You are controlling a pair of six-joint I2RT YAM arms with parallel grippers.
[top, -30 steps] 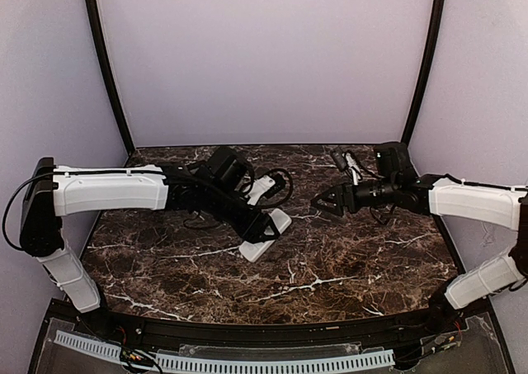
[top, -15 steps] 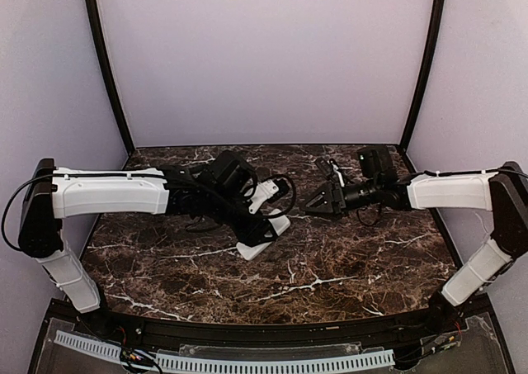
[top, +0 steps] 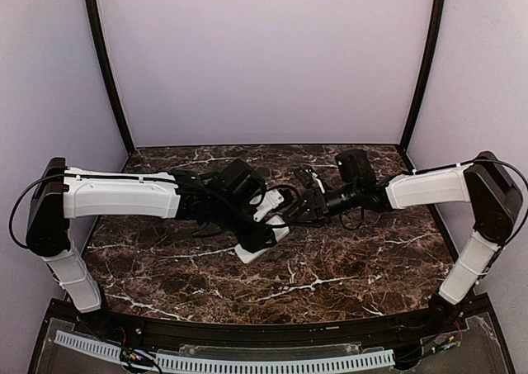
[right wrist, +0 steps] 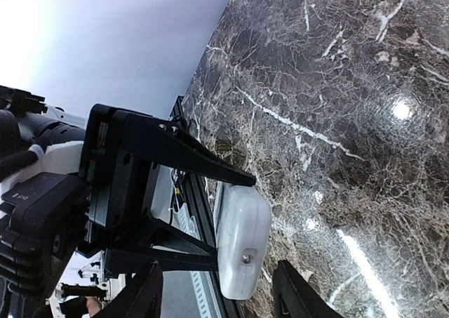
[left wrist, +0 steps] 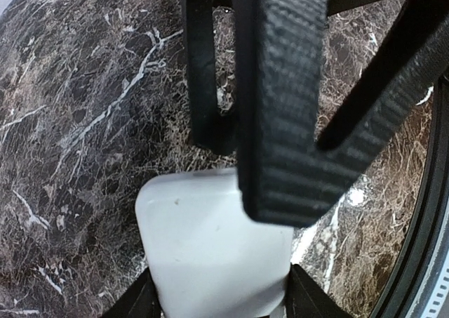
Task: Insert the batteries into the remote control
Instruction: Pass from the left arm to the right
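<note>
Top external view: left gripper (top: 262,235) clamps the remote control (top: 252,252), tilted over the surface (top: 355,267) | right gripper (top: 299,209) just beside it, jaws apart, empty | batteries not visible in any view | loading judged not begun.

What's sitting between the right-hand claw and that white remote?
Nothing; that stretch is bare. The right wrist view shows the open right gripper right at the end of the remote control, with the marble table, its dark edge and the slotted rail behind.
</note>
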